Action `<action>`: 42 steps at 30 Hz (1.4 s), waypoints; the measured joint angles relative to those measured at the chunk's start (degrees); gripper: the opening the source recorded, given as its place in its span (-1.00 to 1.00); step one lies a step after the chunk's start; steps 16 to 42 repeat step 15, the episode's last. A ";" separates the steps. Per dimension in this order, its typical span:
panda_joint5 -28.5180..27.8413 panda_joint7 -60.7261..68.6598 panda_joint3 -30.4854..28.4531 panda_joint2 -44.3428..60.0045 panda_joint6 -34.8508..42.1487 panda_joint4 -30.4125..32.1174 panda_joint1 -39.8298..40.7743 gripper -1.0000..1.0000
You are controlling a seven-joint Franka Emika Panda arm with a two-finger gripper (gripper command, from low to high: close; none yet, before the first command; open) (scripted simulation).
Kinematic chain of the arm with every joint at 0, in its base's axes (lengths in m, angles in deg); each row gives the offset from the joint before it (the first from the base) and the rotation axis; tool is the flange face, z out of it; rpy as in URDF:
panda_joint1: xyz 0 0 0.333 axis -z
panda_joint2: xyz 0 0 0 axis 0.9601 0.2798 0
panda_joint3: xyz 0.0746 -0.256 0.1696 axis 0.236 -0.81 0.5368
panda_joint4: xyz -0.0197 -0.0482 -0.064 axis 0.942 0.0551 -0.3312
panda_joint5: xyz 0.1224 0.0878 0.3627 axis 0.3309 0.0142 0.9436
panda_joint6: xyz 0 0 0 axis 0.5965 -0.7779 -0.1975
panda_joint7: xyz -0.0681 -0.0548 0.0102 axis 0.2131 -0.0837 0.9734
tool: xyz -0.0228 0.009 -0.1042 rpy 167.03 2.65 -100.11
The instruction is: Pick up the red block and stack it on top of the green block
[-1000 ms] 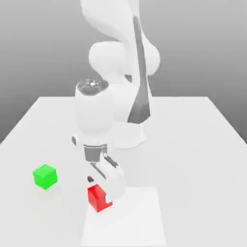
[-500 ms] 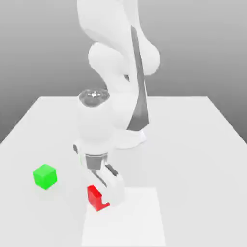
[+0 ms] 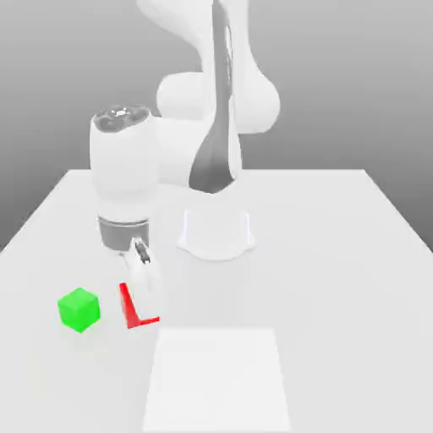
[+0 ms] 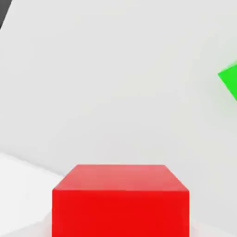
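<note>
Clamped on the red block (image 3: 130, 311), the gripper (image 3: 145, 292) could knock the green block (image 3: 79, 310) sideways if it travels across too low.

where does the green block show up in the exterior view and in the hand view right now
Exterior view: the green block is toward the view's left, below mid-height, just left of the red block in the claw.
Hand view: the green block is cut off by the picture's edge, apart from the red block.
Shared landmark: the red block.
</note>
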 joint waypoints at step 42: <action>3.10 -9.33 -5.83 8.35 -9.18 0.35 9.06 1.00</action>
